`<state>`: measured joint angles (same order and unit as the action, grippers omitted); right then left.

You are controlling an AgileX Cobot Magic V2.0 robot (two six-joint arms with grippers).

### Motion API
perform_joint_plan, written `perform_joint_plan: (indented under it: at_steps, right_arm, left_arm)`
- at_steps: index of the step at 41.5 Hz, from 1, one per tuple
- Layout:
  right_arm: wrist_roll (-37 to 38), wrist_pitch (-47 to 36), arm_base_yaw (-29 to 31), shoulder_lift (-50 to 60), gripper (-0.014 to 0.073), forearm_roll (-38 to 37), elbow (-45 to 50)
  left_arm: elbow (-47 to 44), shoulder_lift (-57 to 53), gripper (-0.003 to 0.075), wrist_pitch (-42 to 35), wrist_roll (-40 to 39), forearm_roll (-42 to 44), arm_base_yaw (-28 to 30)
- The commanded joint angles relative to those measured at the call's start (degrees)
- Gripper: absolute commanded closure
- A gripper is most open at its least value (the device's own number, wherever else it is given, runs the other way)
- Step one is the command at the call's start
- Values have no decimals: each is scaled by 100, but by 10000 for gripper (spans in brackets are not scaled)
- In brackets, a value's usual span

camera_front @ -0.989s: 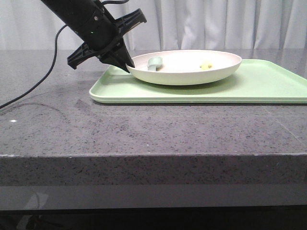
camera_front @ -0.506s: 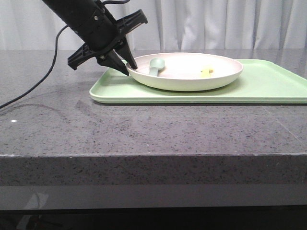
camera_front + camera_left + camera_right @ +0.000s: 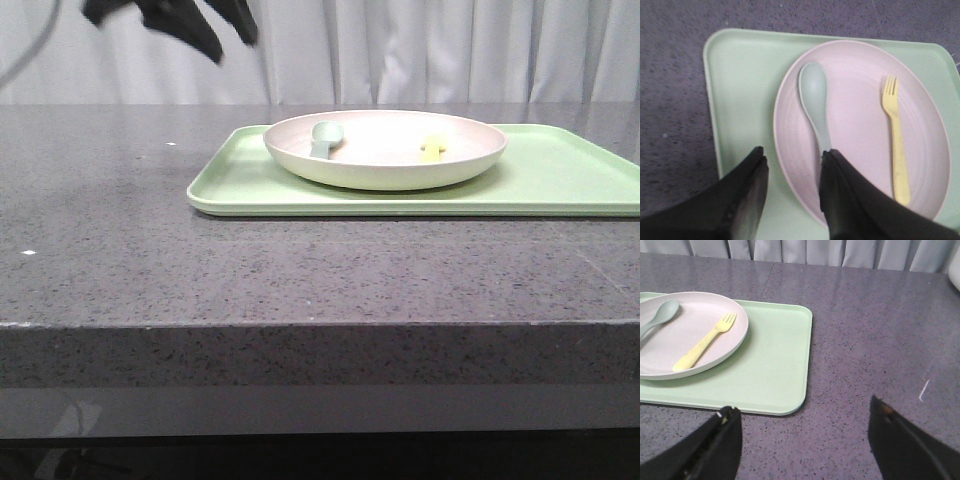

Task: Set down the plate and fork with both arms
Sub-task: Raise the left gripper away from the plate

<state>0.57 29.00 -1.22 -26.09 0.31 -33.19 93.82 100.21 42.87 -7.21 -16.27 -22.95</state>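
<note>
Now the plate rests on the green tray on the worktop, holding the fork beside a teal spoon, while both the left gripper and right gripper hover with jaws apart, empty.

The black left gripper sits blurred at the upper left of the front view, raised near the frame's top edge. In its wrist view its two dark fingers stand parted, holding nothing. The black right gripper spreads wide across the lower frame, empty.
</note>
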Motion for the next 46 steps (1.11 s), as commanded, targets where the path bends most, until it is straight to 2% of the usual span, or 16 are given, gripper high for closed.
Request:
perform_joint_plan:
  at_steps: [1, 6, 13, 20, 23, 29, 36, 43, 46]
  right_arm:
    - [-57, -376, 21, -85, 43, -31, -185]
    - [-57, -239, 21, -85, 43, -31, -185]
    - [-57, -152, 21, -85, 43, 185, -185]
    - [-57, -119, 21, -85, 43, 190, -185]
    - [-57, -59, 21, -85, 43, 196, -185]
    - [-57, 78, -79, -85, 43, 203, -185]
    - [-181, 488, -536, -85, 43, 214, -191]
    - [-194, 731, -1029, -101, 43, 296, -235]
    - [-194, 897, -1227, -207, 43, 327, -396]
  left_arm:
    - [196, -808, 462, 194, 38, 599, -45]
    - [-45, -1501, 462, 559, 493, 845, -45]
    - [-1023, -2524, 462, 428, 1203, 710, 94]
    - [-2117, -3379, 461, 317, 2426, -533, 562]
    - [-2569, -3765, 461, 168, 2753, -712, 746]
    - [-3462, -4498, 461, -104, 2738, -628, 935]
    - [-4233, -5313, 461, -199, 2598, -589, 935]
    - [-4423, -5756, 461, 54, 1760, 386, 935]
    - [-4423, -5844, 461, 237, 1673, 615, 935]
